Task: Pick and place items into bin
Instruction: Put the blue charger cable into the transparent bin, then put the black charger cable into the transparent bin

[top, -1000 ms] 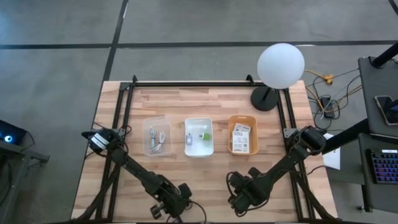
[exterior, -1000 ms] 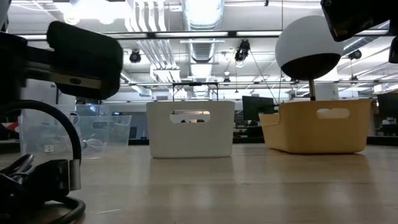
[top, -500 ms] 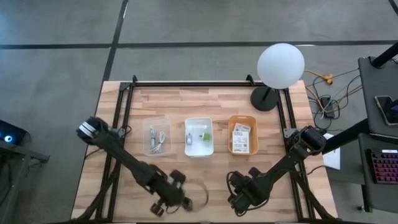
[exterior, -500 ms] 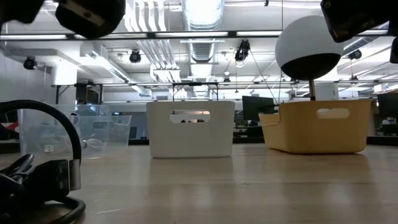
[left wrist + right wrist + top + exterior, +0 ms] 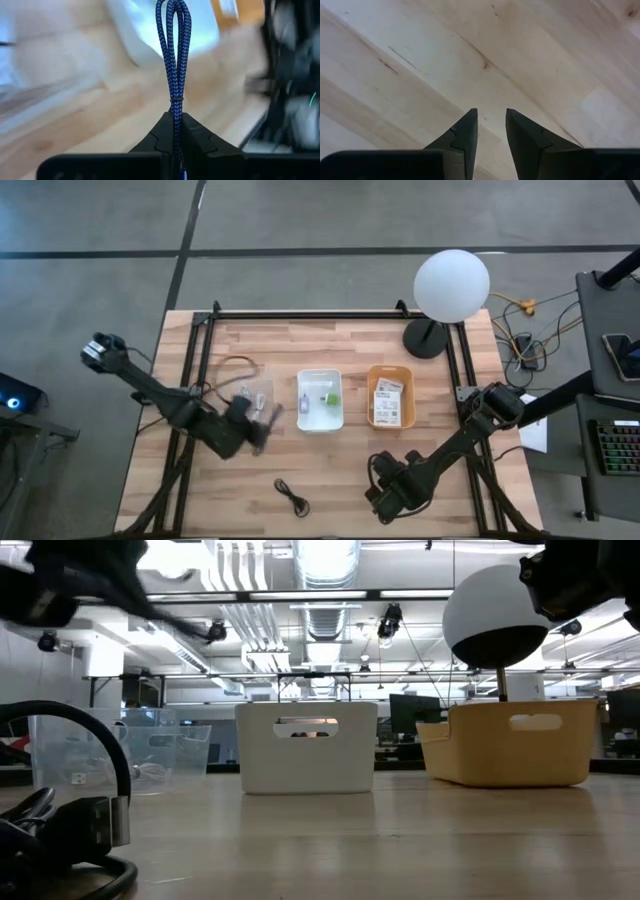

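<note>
Your left gripper [image 5: 175, 131], clamped on a blue braided cable [image 5: 173, 55], hangs beside the clear bin [image 5: 252, 400]; the right gripper [image 5: 490, 131] waits, slightly parted and empty.

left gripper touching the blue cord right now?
Touching. The left wrist view shows the left gripper shut on the blue cord: the braided loop runs down between the closed fingers, pinched there with no gap.

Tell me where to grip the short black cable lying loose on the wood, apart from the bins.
Grip the black cable at its middle, straight down from above, jaws across its diagonal run: it lies flat and thin on the table, leaving nothing to catch from the side. The open right gripper sits nearby; the left gripper is shut on a blue cord.
</note>
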Tool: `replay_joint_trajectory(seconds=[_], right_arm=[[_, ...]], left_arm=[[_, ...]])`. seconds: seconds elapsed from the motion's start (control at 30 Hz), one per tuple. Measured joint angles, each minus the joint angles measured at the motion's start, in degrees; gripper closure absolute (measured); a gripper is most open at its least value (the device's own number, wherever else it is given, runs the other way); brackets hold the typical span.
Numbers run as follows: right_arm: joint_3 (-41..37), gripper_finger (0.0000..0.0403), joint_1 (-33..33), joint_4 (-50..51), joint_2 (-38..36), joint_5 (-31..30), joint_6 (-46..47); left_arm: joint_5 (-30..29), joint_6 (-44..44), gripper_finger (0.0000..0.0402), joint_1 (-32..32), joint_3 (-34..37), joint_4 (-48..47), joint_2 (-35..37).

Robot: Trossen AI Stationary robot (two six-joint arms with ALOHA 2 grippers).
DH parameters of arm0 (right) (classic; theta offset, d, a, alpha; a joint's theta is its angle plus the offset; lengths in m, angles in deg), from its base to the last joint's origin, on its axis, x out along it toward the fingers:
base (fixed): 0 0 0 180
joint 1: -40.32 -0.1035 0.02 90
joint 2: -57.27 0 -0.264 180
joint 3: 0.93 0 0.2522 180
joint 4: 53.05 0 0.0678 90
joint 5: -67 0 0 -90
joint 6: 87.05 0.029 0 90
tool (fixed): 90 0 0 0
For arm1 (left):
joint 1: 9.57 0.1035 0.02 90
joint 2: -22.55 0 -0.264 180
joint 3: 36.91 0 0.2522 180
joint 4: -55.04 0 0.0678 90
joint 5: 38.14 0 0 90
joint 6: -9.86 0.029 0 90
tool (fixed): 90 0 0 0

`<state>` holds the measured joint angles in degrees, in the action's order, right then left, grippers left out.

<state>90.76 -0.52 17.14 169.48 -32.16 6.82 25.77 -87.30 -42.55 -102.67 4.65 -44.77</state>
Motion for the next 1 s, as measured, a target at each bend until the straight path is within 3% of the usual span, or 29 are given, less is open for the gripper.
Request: replay_joint_trajectory(seconds=[0.17,0.3,0.5,0.83,0.9,0.97,1.0], right_arm=[[-0.20,0.0315,0.00,-0.03,-0.02,-1.11,0.21],[-0.22,0.0320,0.02,-0.03,-0.02,-1.39,0.19],[-0.42,0.0319,0.02,-0.05,-0.02,-1.43,0.19],[-0.42,0.0317,0.02,-0.12,-0.02,-1.12,0.19],[-0.42,0.0320,-0.02,-0.19,-0.02,-1.07,0.04],[-0.42,0.0321,-0.02,-0.18,-0.02,-0.85,0.02],[-0.42,0.0321,-0.02,-0.18,-0.02,-0.83,-0.01]], left_arm=[[-10.79,-17.70,0.0400,1.04,10.19,-6.71,10.31],[-14.18,-25.68,0.0400,3.46,16.29,-11.19,15.20],[-14.01,-26.69,0.0383,8.56,22.32,-9.00,17.15],[-11.16,-17.73,0.0244,9.76,22.97,-2.15,16.70],[-10.68,-6.42,0.0225,9.28,22.17,3.58,17.43],[-7.54,21.57,0.0221,7.33,20.84,18.70,17.96],[-2.32,38.98,0.0222,5.67,20.22,27.40,17.90]])
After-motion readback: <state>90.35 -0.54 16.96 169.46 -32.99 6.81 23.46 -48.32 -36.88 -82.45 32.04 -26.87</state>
